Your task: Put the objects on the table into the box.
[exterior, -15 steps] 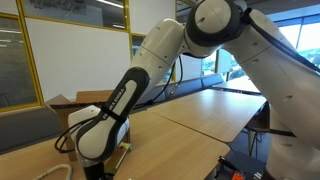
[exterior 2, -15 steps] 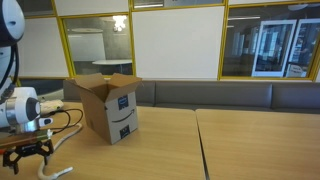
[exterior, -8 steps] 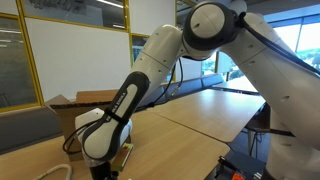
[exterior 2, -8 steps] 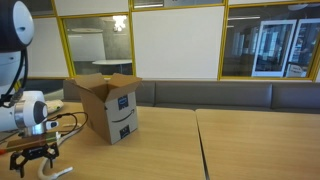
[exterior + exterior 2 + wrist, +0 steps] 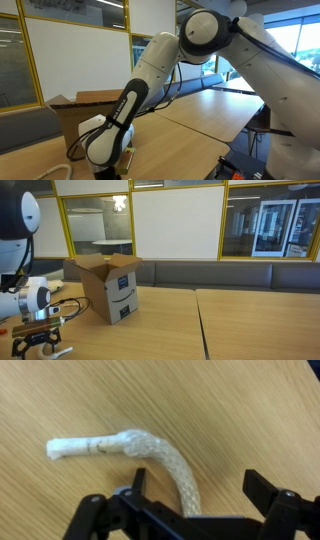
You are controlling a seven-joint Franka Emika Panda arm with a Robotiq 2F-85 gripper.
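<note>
The gripper (image 5: 195,480) is held wide open over a white rope (image 5: 135,444), which is laid on the table (image 5: 150,330) near the cardboard box (image 5: 112,288).

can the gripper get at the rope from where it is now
Likely yes. In the wrist view the gripper hangs open over the rope, whose tail runs between the jaws. Only bare table shows around it, so nothing seems to block a grasp.
</note>
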